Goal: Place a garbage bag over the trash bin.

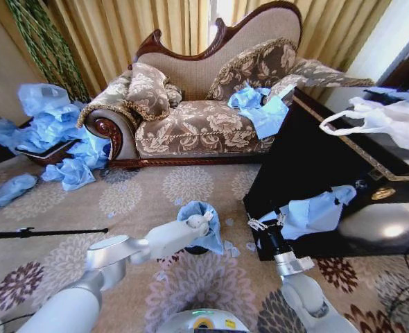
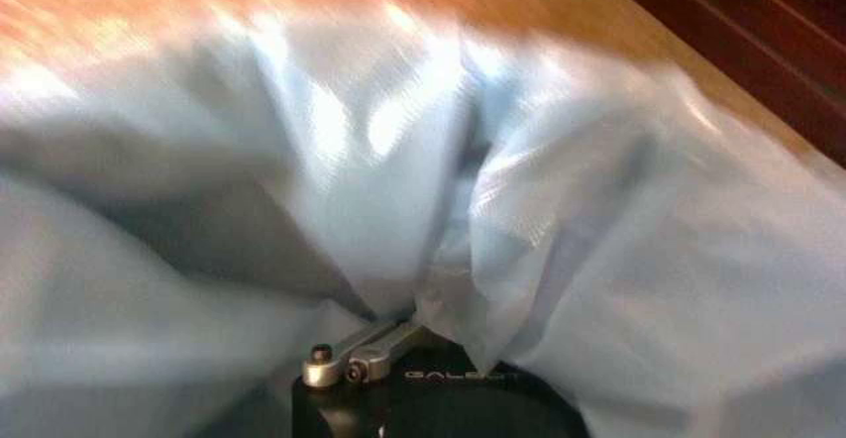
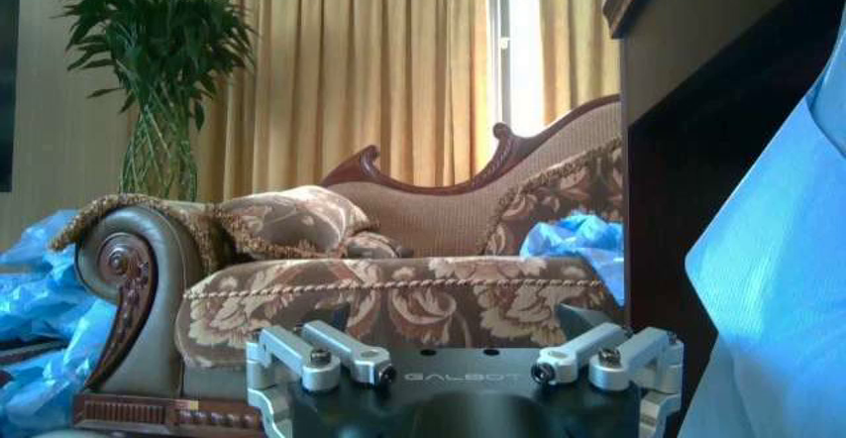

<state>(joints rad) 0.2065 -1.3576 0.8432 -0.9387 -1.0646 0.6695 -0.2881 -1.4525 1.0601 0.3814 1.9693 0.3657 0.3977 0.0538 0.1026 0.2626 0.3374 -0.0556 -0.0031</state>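
Note:
A light-blue garbage bag [image 1: 203,223] is draped over the trash bin [image 1: 195,249] on the carpet; just a dark sliver of the bin peeks out below it. My left gripper [image 1: 204,219] reaches onto the bag's top. In the left wrist view its finger links come together into the crinkled garbage bag [image 2: 437,210], shut on a fold. My right gripper [image 1: 263,223] hovers open at the near-left edge of the black table [image 1: 294,166]. Another blue bag [image 1: 315,211] hangs against the table's side just right of it, and shows close by in the right wrist view [image 3: 780,260].
A patterned sofa [image 1: 197,128] stands behind the bin with blue bags [image 1: 260,107] on its seat. A heap of blue bags [image 1: 48,128] lies at the left. A white handled bag [image 1: 381,121] rests on the table. A black rod [image 1: 38,233] lies on the carpet.

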